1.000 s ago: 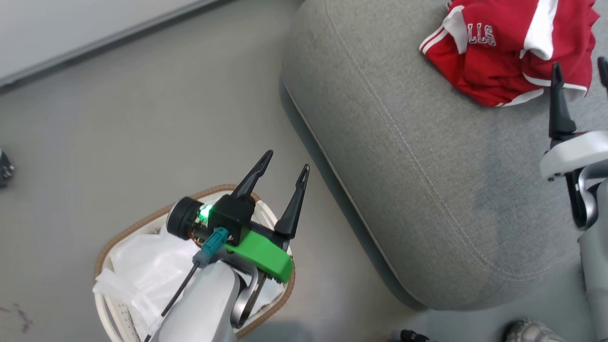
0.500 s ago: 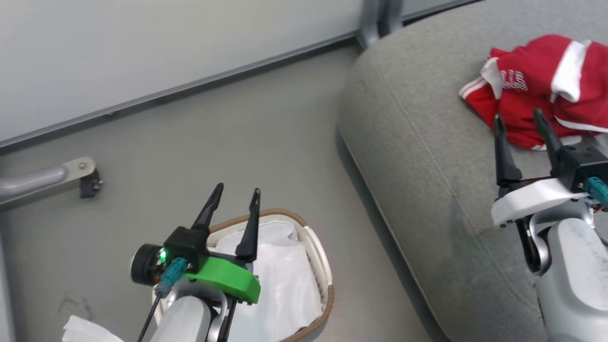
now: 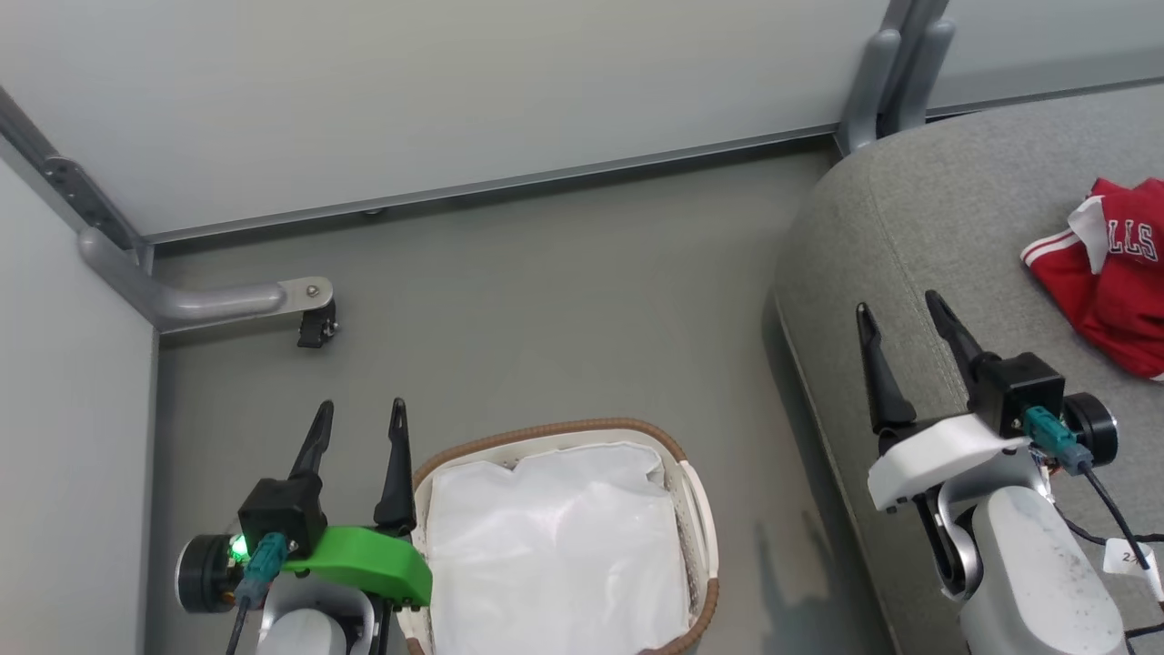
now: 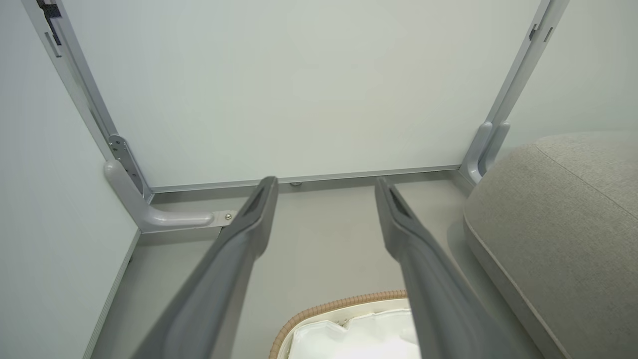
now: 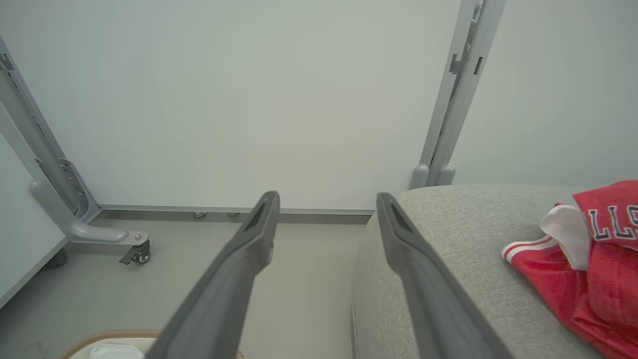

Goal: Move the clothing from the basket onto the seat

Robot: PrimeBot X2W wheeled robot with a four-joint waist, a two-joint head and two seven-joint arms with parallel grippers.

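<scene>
Clothing point(image 3: 1114, 291) is a crumpled red heap, white trim, dark letters, lying on the grey seat point(image 3: 909, 236), away from the basket point(image 3: 546, 428). Left tool point(image 3: 361, 405) and right tool point(image 3: 898, 303) both gape wide, empty.

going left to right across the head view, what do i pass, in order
left gripper, jaws open → basket with its white liner → right gripper, jaws open → red clothing at the right edge
</scene>
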